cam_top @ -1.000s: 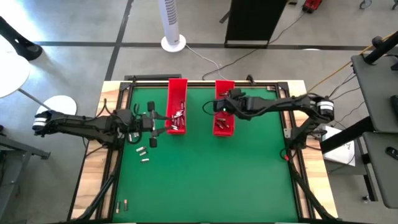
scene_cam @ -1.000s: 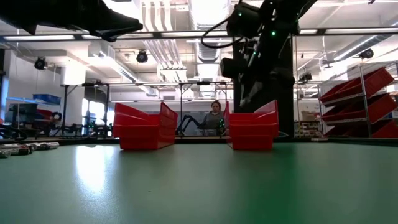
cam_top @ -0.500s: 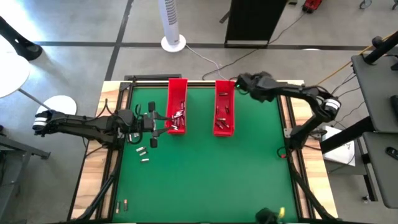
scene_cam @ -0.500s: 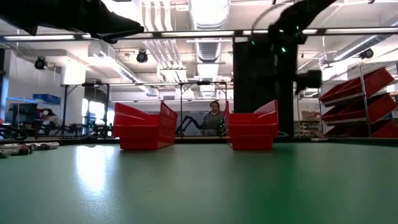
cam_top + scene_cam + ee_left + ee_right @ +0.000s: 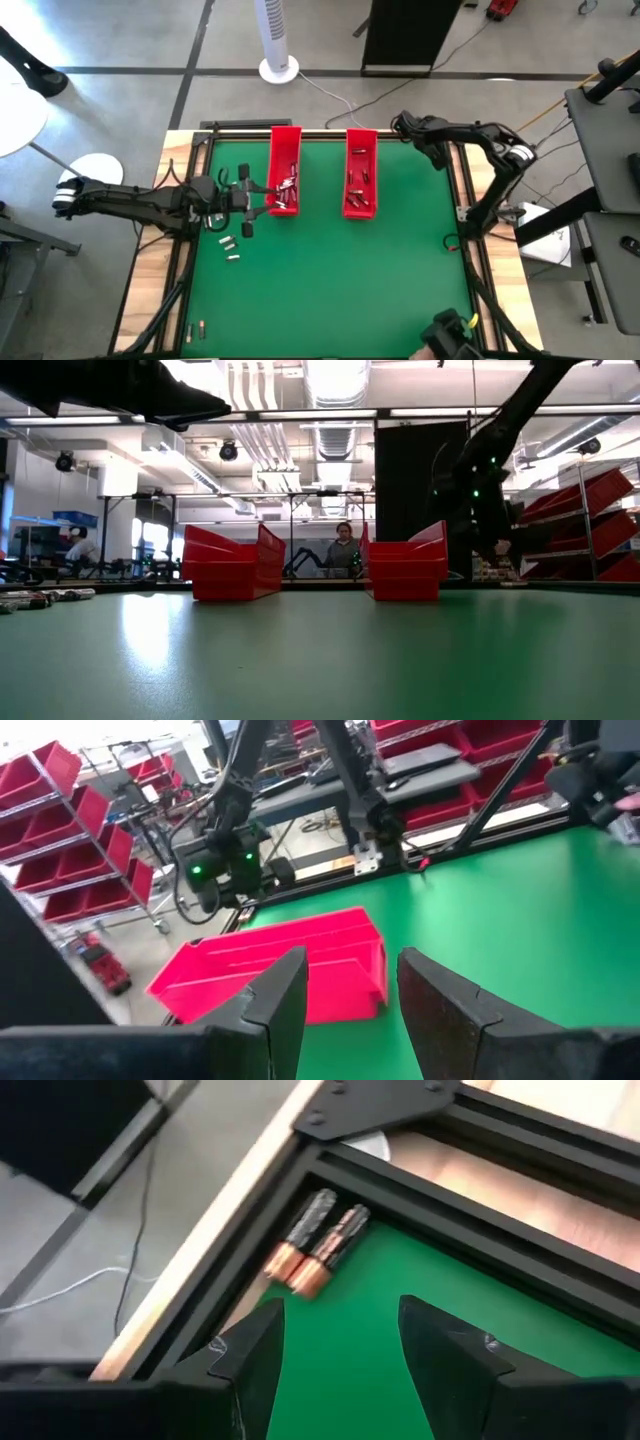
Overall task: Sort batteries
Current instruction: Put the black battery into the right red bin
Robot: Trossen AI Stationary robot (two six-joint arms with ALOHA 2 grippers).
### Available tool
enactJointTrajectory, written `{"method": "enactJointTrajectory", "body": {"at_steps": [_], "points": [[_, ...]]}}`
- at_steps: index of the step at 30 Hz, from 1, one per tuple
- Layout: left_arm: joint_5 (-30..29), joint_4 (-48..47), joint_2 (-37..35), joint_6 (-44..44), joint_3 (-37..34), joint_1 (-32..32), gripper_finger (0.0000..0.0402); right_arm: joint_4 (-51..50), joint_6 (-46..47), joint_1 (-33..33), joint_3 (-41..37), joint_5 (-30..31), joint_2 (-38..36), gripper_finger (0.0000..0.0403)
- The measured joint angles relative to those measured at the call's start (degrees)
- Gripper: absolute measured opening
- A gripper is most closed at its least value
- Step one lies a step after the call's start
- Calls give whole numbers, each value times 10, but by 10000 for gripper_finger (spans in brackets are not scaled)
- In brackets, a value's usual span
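Two long red trays stand side by side at the table's far middle, the left tray [image 5: 286,168] and the right tray [image 5: 360,172]. Each holds several batteries. Loose batteries [image 5: 229,243] lie on the green mat left of the left tray. Two more batteries [image 5: 317,1240] lie side by side in the table's far right corner, against the black frame. My left gripper [image 5: 266,197] hangs open at the left tray's near end, above the table. My right gripper [image 5: 404,125] is open above the far right corner, with both batteries just ahead of its fingers and nothing between them.
A black metal frame [image 5: 460,190] runs round the green mat [image 5: 340,280]. Two small batteries [image 5: 196,328] lie on the green mat at the near left. A dark shape [image 5: 446,336] shows at the near edge. In the low view a person [image 5: 345,547] sits far behind the trays.
My right gripper has left the spot above the right tray and swung toward the table's far right corner, coming lower there. The dark shape at the near edge has come into view.
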Motion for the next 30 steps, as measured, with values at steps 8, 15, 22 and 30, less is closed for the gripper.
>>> {"method": "enactJointTrajectory", "body": {"at_steps": [8, 15, 22, 30], "points": [[-41, -23, 1, 6, 0, 0, 136, -3, 33, -38, 22, -16, 59, 187], [-41, -25, 7, 27, -4, 1, 136, -35, 69, -42, 45, -5, 79, 184], [-41, -23, 11, 31, -9, 8, 136, -34, 117, -43, 45, 5, 75, 172], [-41, -23, 12, 31, -12, 22, 136, -12, 132, -49, 46, 8, 74, 161]]}}
